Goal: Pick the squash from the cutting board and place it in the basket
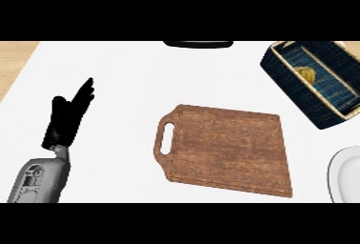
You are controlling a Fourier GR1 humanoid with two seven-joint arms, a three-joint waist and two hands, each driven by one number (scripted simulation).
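So the left hand (68, 116) is seen at the left side of the white bench (126, 86), fingers straight and pointing up, nothing held in it, just resting there. The right hand isn't shown anywhere.

Off to the right of that hand, a bit lower, the brown wooden cutting board (228, 150) is laid flat on the bench, with its handle slot turned toward the hand. Nothing is seen on top of it.

Much further right and higher up, well apart from the hand, the dark blue basket (281, 71) is set at a tilt near the bench's far corner. The squash (307, 74) is found inside it, a small yellow shape against the basket's floor.

A white plate (346, 174) is cut off by the right edge, beyond the board. Some dark object (198, 44) is partly shown at the far edge, too cropped to be identified.
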